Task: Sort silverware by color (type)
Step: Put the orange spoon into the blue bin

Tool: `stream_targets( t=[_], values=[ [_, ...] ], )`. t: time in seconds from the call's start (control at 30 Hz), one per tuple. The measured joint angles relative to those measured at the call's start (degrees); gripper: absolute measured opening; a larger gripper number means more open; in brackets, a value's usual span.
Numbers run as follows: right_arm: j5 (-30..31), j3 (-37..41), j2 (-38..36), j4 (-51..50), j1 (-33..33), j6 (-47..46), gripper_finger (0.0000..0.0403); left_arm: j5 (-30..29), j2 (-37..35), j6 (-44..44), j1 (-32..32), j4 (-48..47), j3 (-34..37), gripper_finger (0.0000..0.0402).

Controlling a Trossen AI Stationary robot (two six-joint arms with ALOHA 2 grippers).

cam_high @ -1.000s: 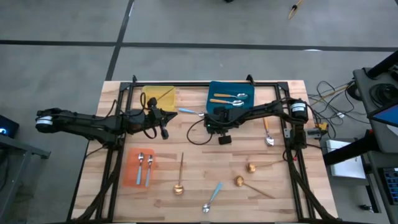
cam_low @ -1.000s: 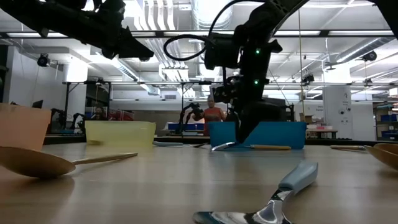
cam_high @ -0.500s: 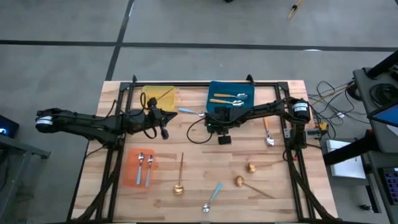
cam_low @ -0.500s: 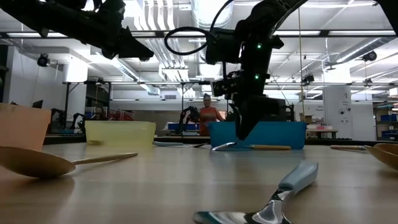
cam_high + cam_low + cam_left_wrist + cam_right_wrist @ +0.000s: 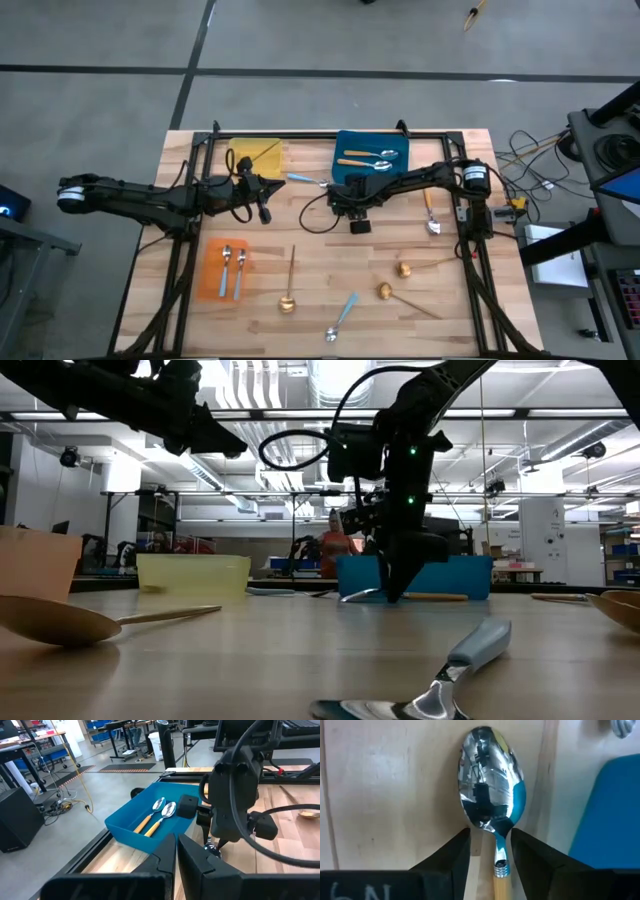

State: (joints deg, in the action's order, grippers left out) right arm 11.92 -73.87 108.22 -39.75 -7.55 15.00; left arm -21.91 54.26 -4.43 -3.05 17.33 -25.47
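Note:
An orange-handled spoon (image 5: pixel 490 810) lies on the wood just in front of the blue tray (image 5: pixel 612 815); in the low view its bowl (image 5: pixel 358 595) rests on the table. My right gripper (image 5: pixel 491 851) stands over it, pointing down, open. Its two fingers flank the spoon's neck with a gap on each side. In the high view this gripper (image 5: pixel 350 198) hides the spoon. My left gripper (image 5: pixel 176 851) is shut and empty. It hovers high over the table near the yellow tray (image 5: pixel 256 156).
The blue tray (image 5: pixel 372 160) holds two orange-handled spoons, and the orange tray (image 5: pixel 228 268) holds two blue-handled ones. Loose on the wood lie blue-handled spoons (image 5: pixel 304 180) (image 5: pixel 342 315), gold spoons (image 5: pixel 290 285) (image 5: pixel 405 268) (image 5: pixel 392 292) and an orange-handled spoon (image 5: pixel 430 212).
My right gripper has come down a little until its fingertips reach the table beside the spoon at the blue tray's near wall. The spoon has kept its place on the table.

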Motion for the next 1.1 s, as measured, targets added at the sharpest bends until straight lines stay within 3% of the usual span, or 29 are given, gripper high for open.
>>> stream_targets(
  t=[0.2,0.5,0.77,0.93,1.1],
  values=[
    [-0.7,-0.1,1.0,0.2,0.0,0.5,0.0115,0.0,0.0,0.0,0.0,0.0,0.0,0.0],
    [-3.6,0.0,0.9,0.9,0.0,0.0,0.0018,0.0,0.0,0.0,0.0,0.1,0.0,0.0],
    [-7.5,0.1,-1.0,1.2,0.2,1.0,0.0013,0.2,0.0,2.2,0.0,0.2,0.0,0.0],
    [-14.7,0.8,-4.2,2.7,0.2,2.8,0.0008,4.4,0.0,5.8,0.0,1.1,0.0,0.0],
    [-20.1,4.5,-9.3,10.3,0.9,4.2,0.0008,8.3,0.4,8.6,0.3,3.1,0.0,0.0]
  ],
)
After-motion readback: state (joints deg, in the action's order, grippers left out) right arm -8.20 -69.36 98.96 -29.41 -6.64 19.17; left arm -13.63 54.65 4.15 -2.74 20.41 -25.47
